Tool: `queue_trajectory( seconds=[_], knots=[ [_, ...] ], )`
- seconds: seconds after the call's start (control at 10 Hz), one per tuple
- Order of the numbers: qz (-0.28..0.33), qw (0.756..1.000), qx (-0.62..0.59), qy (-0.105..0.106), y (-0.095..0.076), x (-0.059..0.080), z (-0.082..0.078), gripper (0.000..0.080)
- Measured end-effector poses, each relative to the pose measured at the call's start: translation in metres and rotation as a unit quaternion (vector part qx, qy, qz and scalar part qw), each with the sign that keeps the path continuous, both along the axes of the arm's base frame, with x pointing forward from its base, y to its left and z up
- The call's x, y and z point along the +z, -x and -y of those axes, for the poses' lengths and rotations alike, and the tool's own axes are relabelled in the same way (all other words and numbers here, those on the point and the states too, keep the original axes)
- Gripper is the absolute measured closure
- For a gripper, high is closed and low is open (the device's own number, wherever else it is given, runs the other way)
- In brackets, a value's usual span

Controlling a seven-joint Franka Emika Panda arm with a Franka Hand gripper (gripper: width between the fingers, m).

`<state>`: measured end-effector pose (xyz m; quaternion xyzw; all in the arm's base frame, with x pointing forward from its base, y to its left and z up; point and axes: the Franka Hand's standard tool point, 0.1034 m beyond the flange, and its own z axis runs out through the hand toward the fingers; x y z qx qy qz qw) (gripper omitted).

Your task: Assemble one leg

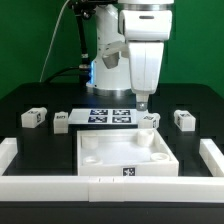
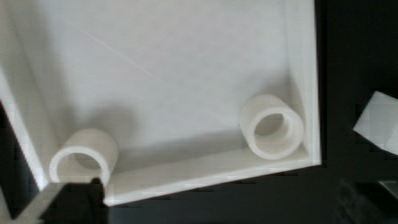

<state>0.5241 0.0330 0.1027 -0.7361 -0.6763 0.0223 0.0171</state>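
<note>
Several white legs lie on the black table behind the large white square panel [image 1: 125, 155]: two at the exterior view's left [image 1: 33, 117] [image 1: 62, 120], one by the panel's back right corner [image 1: 150, 119] and one further right [image 1: 184, 120]. My gripper [image 1: 143, 101] hangs just above the panel's back right corner, next to the third leg, holding nothing. In the wrist view the panel [image 2: 178, 70] fills the frame with two corner holes [image 2: 270, 127] [image 2: 80, 160]. A white leg [image 2: 377, 120] shows beside its rim. Two dark fingers show far apart, so the jaws stand open.
The marker board [image 1: 110, 115] lies flat behind the panel. White border bars stand at the exterior view's left [image 1: 10, 150], right [image 1: 212, 155] and front [image 1: 110, 185]. The robot base [image 1: 105, 60] is at the back.
</note>
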Motion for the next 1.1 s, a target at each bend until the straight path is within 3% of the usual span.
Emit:
queue_trajectory(
  seconds=[0.4,0.6,0.8,1.1],
  knots=[
    [-0.001,1.000,0.000,0.000,0.001,-0.001,0.001,0.0150],
    [0.023,0.997,0.072,-0.008,0.013,-0.018,0.016,0.0150],
    [0.009,0.998,0.066,-0.010,0.032,-0.034,0.024,0.0150],
    [-0.019,0.998,0.053,-0.016,0.046,-0.063,0.034,0.0150]
  ],
)
